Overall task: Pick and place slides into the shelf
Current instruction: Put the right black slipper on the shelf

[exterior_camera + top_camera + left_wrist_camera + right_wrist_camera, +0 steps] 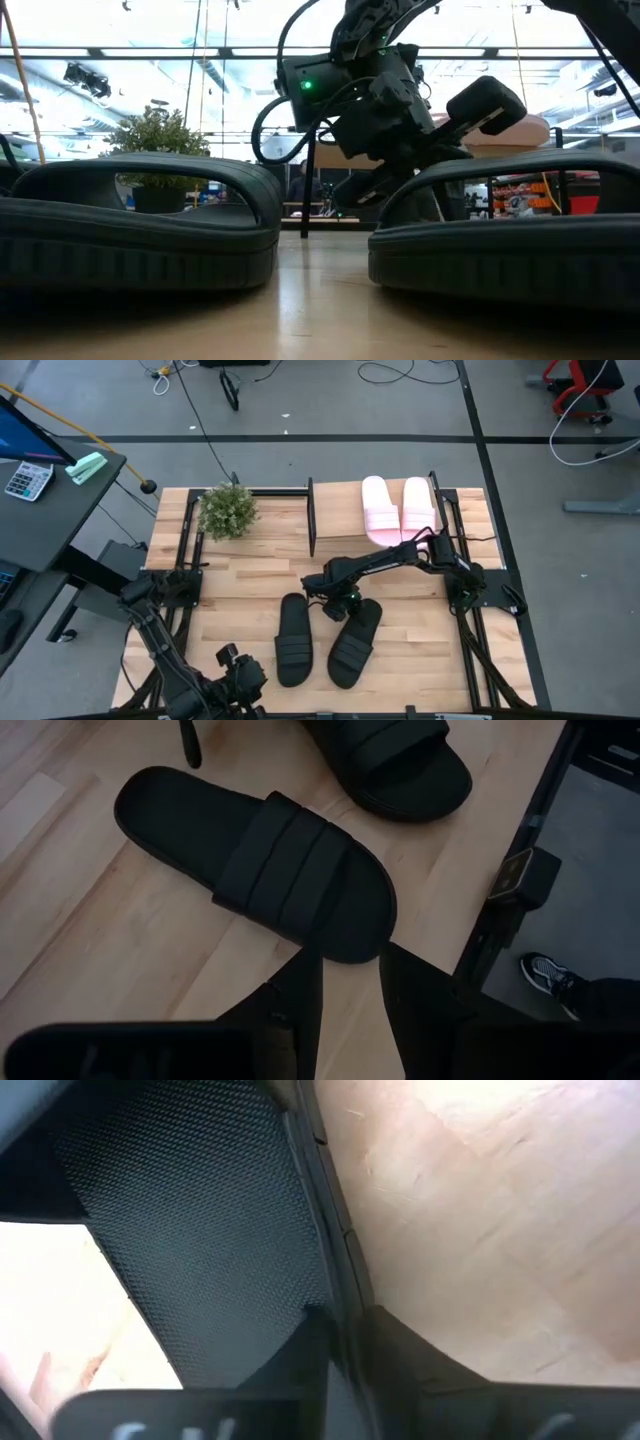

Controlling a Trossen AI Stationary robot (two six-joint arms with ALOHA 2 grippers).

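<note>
Two black slides lie side by side, soles down, on the slatted tabletop: the left black slide (295,640) (260,860) and the right black slide (355,643) (510,230). Two pale pink slides (397,510) rest on the light board of the shelf (335,525) at the far edge. My right gripper (343,603) (350,1330) reaches in from the right and is shut at the far, heel end of the right black slide. My left gripper (240,675) (350,990) is open near the front-left corner, short of the left black slide. My right gripper pinches the side rim (335,1270) of the right black slide at its far end. One finger (300,1350) is on the textured footbed side, the other (410,1350) outside the rim. The fingers come down from above, and the slide lies flat on the table.
A small potted plant (228,510) stands at the far left of the table, left of the shelf. Black metal frames run along both table sides (470,600). Bare wood lies between the black slides and the shelf. A person's shoe (550,980) shows on the floor past the table edge.
</note>
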